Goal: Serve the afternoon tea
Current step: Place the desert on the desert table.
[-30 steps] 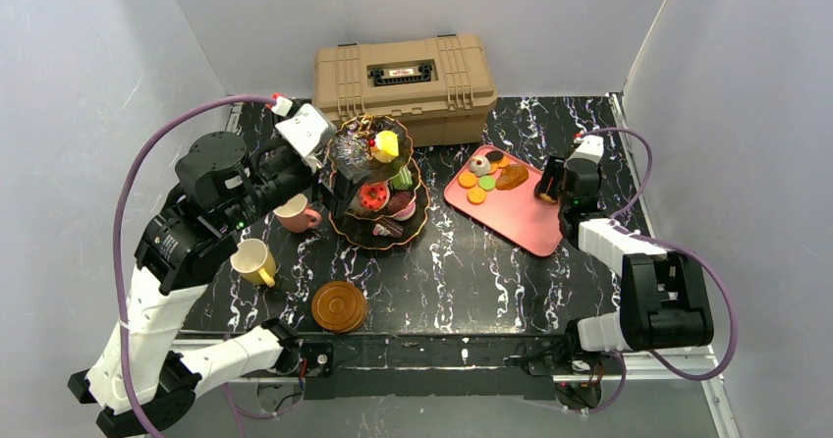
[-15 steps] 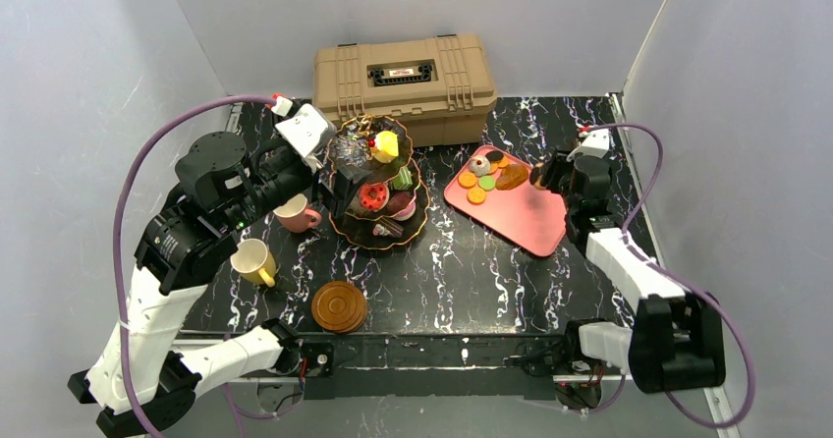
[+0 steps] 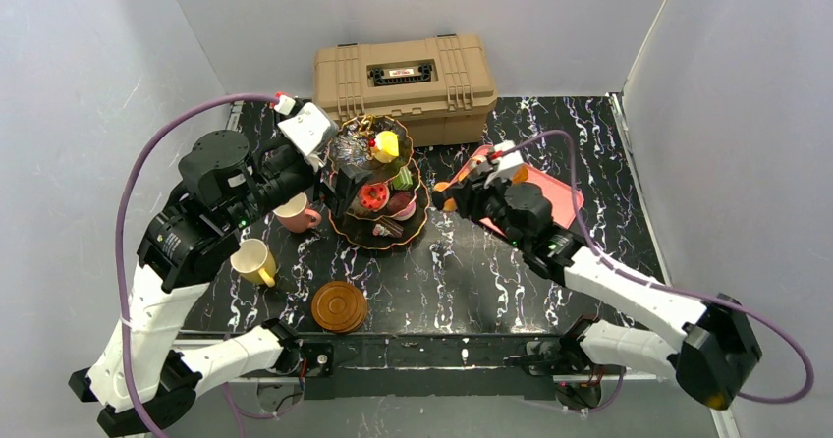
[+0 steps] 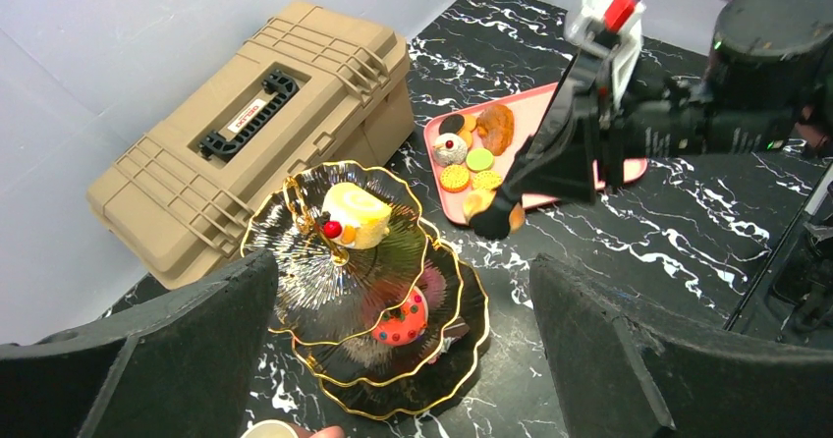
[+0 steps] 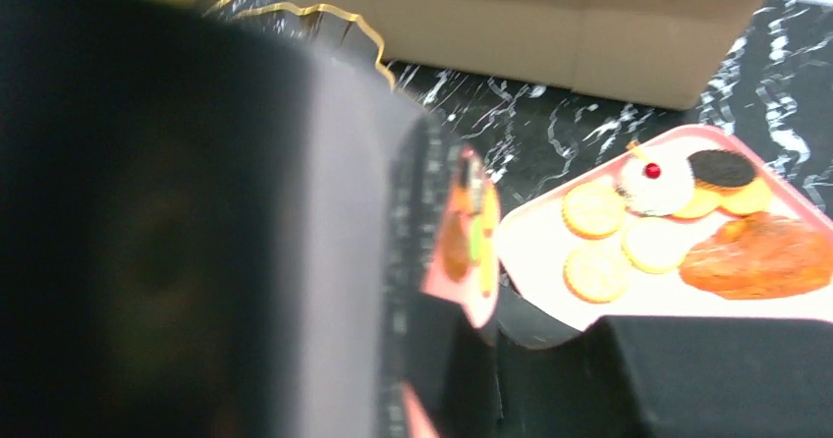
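Observation:
The three-tier black stand (image 3: 417, 224) with gold rims stands left of centre, a yellow cake (image 3: 386, 145) on its top tier and a red pastry (image 4: 403, 318) lower down. My left gripper (image 3: 329, 178) hangs open over the stand's left side, nothing between its fingers (image 4: 609, 340). My right gripper (image 3: 447, 191) hovers just right of the stand, shut on a small orange pastry (image 4: 513, 217), which is hidden in the right wrist view. More pastries (image 4: 472, 143) lie on the pink tray (image 4: 535, 114). A pink cup (image 3: 293, 212), a yellow cup (image 3: 253, 261) and brown saucers (image 3: 339, 305) sit near the left front.
A tan toolbox (image 3: 403, 75) stands closed against the back wall, right behind the stand. Grey walls close in both sides. The right arm stretches across the pink tray (image 3: 560, 197).
My right gripper shut on the orange pastry at the tray, lifted it and swung left to beside the stand. The left arm has not moved.

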Controlling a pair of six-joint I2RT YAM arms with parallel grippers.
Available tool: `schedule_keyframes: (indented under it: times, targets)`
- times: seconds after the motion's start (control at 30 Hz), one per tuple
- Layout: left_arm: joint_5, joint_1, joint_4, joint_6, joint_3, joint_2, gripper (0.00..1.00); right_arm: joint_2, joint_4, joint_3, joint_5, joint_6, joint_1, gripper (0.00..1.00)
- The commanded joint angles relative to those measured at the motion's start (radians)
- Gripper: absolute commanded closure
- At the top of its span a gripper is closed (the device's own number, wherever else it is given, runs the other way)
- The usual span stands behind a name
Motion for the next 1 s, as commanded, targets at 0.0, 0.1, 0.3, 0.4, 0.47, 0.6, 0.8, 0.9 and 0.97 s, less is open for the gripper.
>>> schedule_keyframes:
  times: [0.0,0.1,0.3,0.4,0.47,0.6,0.8,0.9,0.97]
  targets:
    - [0.006,0.008,-0.008,-0.006,0.021,0.000,0.02,0.099,0.130,0.042,0.044,0.010,0.066,0.62]
    - [0.001,0.007,-0.011,-0.002,0.025,-0.004,0.02,0.153,0.187,0.052,0.037,0.014,0.083,0.62]
    - [0.000,0.007,-0.011,0.001,0.020,-0.009,0.02,0.236,0.240,0.073,0.014,0.029,0.099,0.62]
    - [0.000,0.007,-0.007,0.002,0.016,-0.009,0.02,0.269,0.274,0.076,0.010,0.037,0.107,0.60]
    - [0.002,0.008,-0.005,0.001,0.014,-0.009,0.02,0.293,0.293,0.080,0.008,0.049,0.109,0.58]
    - [0.002,0.007,-0.002,0.001,0.017,-0.009,0.02,0.343,0.333,0.087,-0.006,0.073,0.109,0.53]
    - [-0.001,0.008,-0.005,0.006,0.019,-0.012,0.02,0.395,0.352,0.093,-0.018,0.112,0.109,0.41]
    - [-0.003,0.008,-0.005,0.006,0.017,-0.015,0.02,0.395,0.368,0.080,-0.013,0.120,0.108,0.38]
    - [-0.003,0.007,-0.004,0.006,0.016,-0.017,0.02,0.386,0.370,0.076,-0.008,0.123,0.109,0.35]
